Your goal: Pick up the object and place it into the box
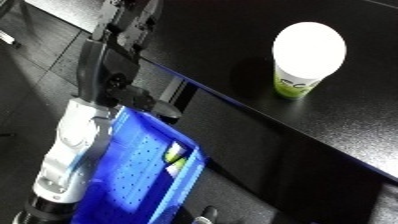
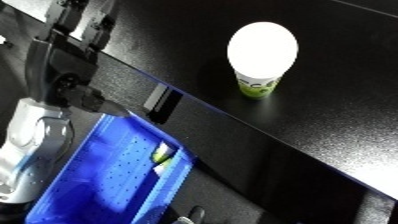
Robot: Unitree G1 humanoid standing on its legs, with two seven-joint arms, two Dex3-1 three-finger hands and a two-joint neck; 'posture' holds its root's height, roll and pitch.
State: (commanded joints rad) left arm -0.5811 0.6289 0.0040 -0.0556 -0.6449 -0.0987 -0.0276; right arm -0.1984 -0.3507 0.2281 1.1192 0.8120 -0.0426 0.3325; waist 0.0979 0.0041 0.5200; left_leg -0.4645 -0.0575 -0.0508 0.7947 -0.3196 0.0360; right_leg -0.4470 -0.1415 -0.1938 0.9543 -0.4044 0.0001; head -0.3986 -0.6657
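On the table stands a cup; left hand fingers unclear, bin partly hidden

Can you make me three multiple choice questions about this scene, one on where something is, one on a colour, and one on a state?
1. Where does the cup stand?
A. On the black table
B. Inside the bin
C. On the floor

2. What colour is the bin?
A. Red
B. Blue
C. Grey

3. What is the state of the cup?
A. Lying on its side
B. Held in a hand
C. Upright, with no hand on it

Answers:
1. A, its green base rests on the dark tabletop, apart from the bin below the table edge.
2. B, the perforated bin floor and walls are bright blue.
3. C, its white top faces up, and the left hand is away at the table's edge.
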